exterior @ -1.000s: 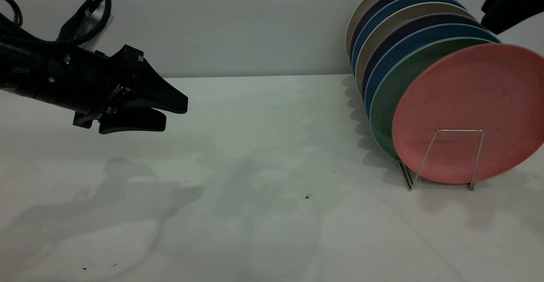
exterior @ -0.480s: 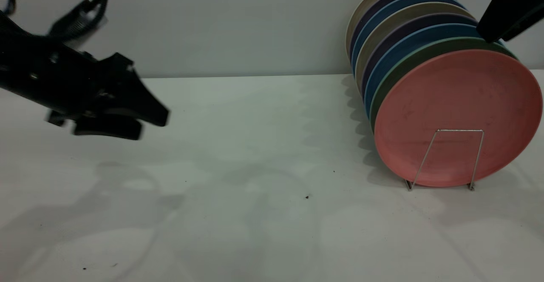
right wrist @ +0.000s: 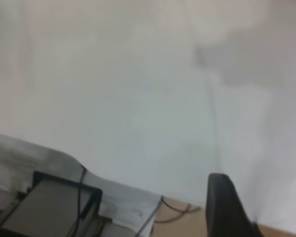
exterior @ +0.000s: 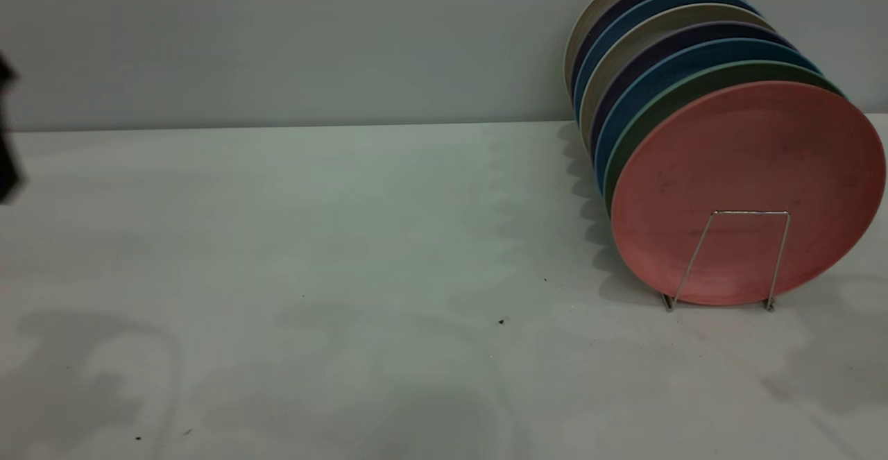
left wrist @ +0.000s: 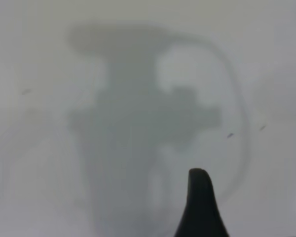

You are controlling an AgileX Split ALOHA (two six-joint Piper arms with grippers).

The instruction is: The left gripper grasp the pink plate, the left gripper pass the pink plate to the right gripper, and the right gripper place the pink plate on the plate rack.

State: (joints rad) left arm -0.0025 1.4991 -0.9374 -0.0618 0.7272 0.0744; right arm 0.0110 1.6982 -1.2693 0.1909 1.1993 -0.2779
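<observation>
The pink plate [exterior: 746, 162] stands on edge at the front of the plate rack, behind its front wire loop [exterior: 749, 212], leaning on the mint-green plate [exterior: 666, 96]. No gripper touches it. Of my left arm, the exterior view shows only a black sliver [exterior: 5, 134] at the far left edge. In the left wrist view one black finger [left wrist: 200, 207] hangs over bare table, holding nothing. My right gripper [right wrist: 264, 202] is out of the exterior view. Its wrist view shows it open and empty, with one finger [right wrist: 226, 207] over the table's edge.
Several more plates [exterior: 652, 23] in blue, purple and beige stand in a row behind the green one, up to the back wall. Small dark specks [exterior: 501, 321] lie on the white table. A dark-framed box [right wrist: 59, 202] and cables sit below the table edge.
My left arm has pulled back leftward, almost out of the exterior view. My right gripper has left the top right corner. The pink plate, tilted a second ago, rests against the green plate.
</observation>
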